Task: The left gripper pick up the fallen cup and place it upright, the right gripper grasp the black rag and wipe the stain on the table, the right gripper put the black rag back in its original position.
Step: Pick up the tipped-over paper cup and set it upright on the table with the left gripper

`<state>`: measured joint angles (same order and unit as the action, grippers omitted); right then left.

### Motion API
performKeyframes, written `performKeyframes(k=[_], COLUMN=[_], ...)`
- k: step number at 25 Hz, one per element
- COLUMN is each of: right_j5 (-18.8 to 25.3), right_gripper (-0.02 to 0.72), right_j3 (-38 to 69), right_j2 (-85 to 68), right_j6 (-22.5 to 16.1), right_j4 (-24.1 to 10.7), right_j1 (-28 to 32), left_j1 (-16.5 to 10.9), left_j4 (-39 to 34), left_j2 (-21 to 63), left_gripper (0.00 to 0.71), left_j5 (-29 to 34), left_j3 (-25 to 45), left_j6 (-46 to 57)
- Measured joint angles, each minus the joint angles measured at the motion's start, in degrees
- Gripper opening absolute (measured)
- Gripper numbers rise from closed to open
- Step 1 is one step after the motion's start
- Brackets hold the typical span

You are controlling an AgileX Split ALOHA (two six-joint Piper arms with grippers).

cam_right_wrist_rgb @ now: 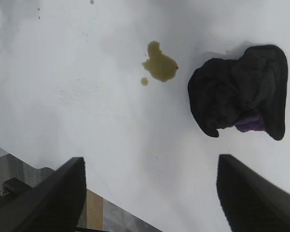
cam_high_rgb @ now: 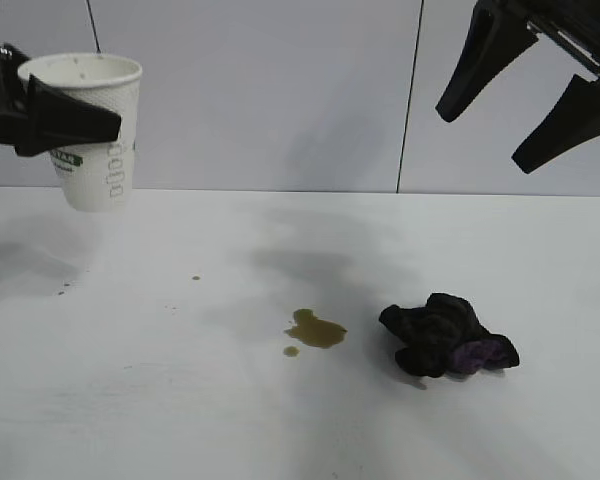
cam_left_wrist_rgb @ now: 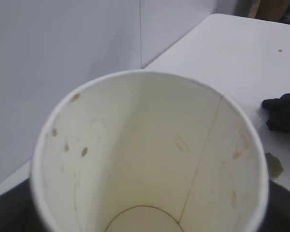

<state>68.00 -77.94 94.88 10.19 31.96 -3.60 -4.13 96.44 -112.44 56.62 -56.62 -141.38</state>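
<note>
1. At far left, the left gripper (cam_high_rgb: 75, 120) pinched the paper cup (cam_high_rgb: 90, 130) by its side wall, holding it in the air, upright with its mouth up, well above the white desk (cam_high_rgb: 130, 400).
2. Seen from the left wrist, the cup (cam_left_wrist_rgb: 150, 154) showed a pale inside dotted with brown specks, and its rim filled most of the view.
3. Below and a little right of the cup, a few tiny brown specks (cam_high_rgb: 195, 277) lay scattered on the desk.
4. Near the middle of the desk sat the olive-brown stain (cam_high_rgb: 316, 330), with one small droplet (cam_high_rgb: 291, 351) just beside it on the side nearer the camera.
5. To the right of the stain, close but apart from it, the black rag (cam_high_rgb: 445, 335) lay bunched on the desk with a purple patch (cam_high_rgb: 478, 352) showing at its right end.
6. At upper right, the right gripper (cam_high_rgb: 505, 125) hung high over the desk with its two fingers spread wide and nothing between them.
7. From the right wrist, the stain (cam_right_wrist_rgb: 159, 65) and the rag (cam_right_wrist_rgb: 241, 89) lay beyond the two spread fingers (cam_right_wrist_rgb: 53, 198).
</note>
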Motion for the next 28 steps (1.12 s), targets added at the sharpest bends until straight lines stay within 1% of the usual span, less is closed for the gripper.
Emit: performKeyframes(k=[10, 14, 16, 21, 25, 28], right_j5=[-0.16, -0.28, -0.41, -1.13, -1.5, -1.5], right_gripper=[0.516, 0.516, 0.516, 0.516, 0.516, 0.516], right_j3=[0.0, 0.0, 0.0, 0.0, 0.0, 0.0], right_j2=[0.0, 0.0, 0.0, 0.0, 0.0, 0.0], right_j6=[0.0, 0.0, 0.0, 0.0, 0.05, 0.05], right_j4=[-0.27, -0.27, -0.28, -0.34, -0.34, -0.34], right_j1=[0.0, 0.0, 0.0, 0.0, 0.0, 0.0], left_j1=[0.0, 0.0, 0.0, 0.0, 0.0, 0.0], left_j4=[0.42, 0.55, 0.55, 0.67, 0.72, 0.72], left_j2=[-5.47, -5.48, -5.48, -5.48, -5.48, -5.48], left_gripper=[0.552, 0.552, 0.552, 0.556, 0.652, 0.682], left_j5=[0.39, -2.9, -4.59, -4.55, -4.55, -4.6], left_j3=[-0.1, -0.1, -0.1, -0.17, -0.17, -0.17], left_j6=[-5.28, -10.16, -10.89, -10.56, -8.92, -8.01])
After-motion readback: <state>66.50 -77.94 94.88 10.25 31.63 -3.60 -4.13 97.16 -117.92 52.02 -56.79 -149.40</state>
